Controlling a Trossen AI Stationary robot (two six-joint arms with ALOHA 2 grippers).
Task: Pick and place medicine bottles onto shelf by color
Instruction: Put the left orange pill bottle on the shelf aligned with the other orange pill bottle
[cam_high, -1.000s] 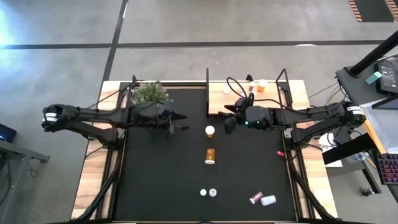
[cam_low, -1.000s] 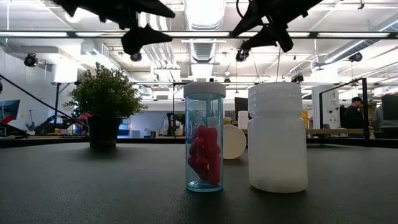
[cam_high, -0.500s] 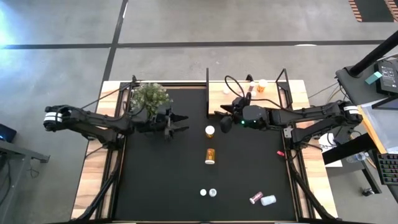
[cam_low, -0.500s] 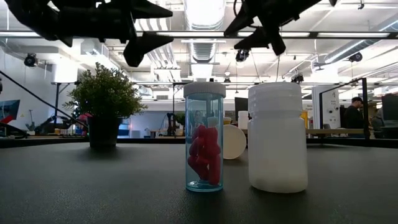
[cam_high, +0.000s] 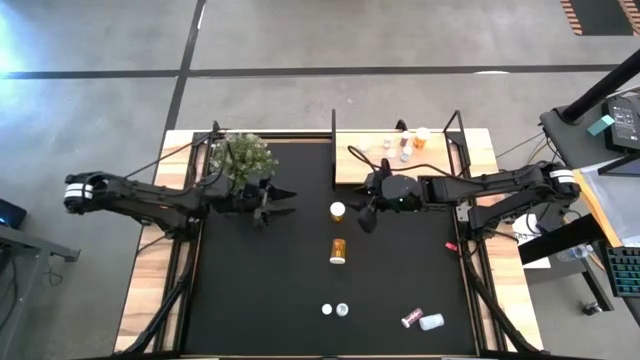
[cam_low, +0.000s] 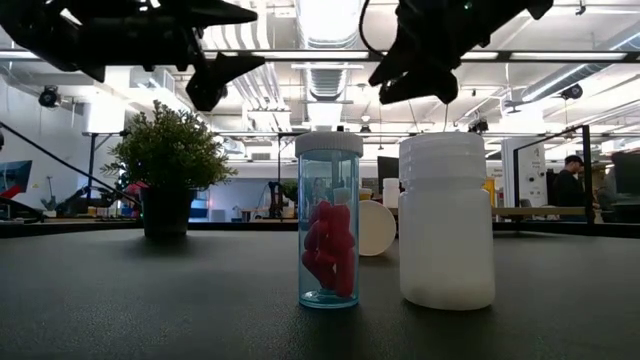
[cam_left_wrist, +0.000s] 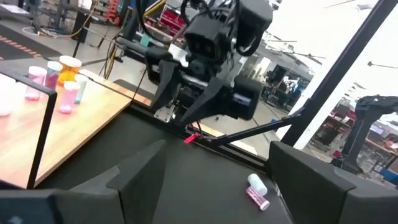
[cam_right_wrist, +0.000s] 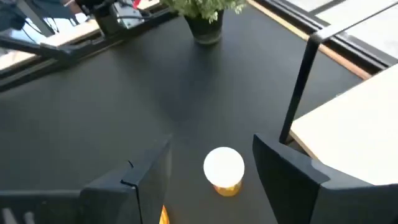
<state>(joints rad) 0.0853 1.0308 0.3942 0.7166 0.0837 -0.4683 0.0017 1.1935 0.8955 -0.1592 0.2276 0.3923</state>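
An upright orange medicine bottle with a white cap (cam_high: 338, 211) (cam_right_wrist: 224, 169) stands mid-table. My right gripper (cam_high: 358, 212) (cam_right_wrist: 210, 144) hovers open just right of it, slanting down, fingers apart from it. My left gripper (cam_high: 288, 198) (cam_left_wrist: 217, 149) is open and level in the air beside the plant. A second orange bottle (cam_high: 338, 250) lies on its side. Two small bottles (cam_high: 334, 309) stand near the front edge; a pink one (cam_high: 411, 318) and a white one (cam_high: 432, 322) lie at the front right. The shelf (cam_high: 372, 165) at the back carries a few bottles (cam_left_wrist: 66, 96).
A potted plant (cam_high: 243, 155) stands at the back left, next to my left gripper. A red speck (cam_high: 451, 246) lies near the right edge. The shelf's black posts (cam_right_wrist: 298, 93) rise close to my right gripper. The black mat (cam_high: 260, 290) is bare at the front left.
My left gripper has sunk and tipped from slanting to level, staying open by the plant. My right gripper has come down a little and toward the upright orange bottle, rolling its wrist as it went. No bottle has moved.
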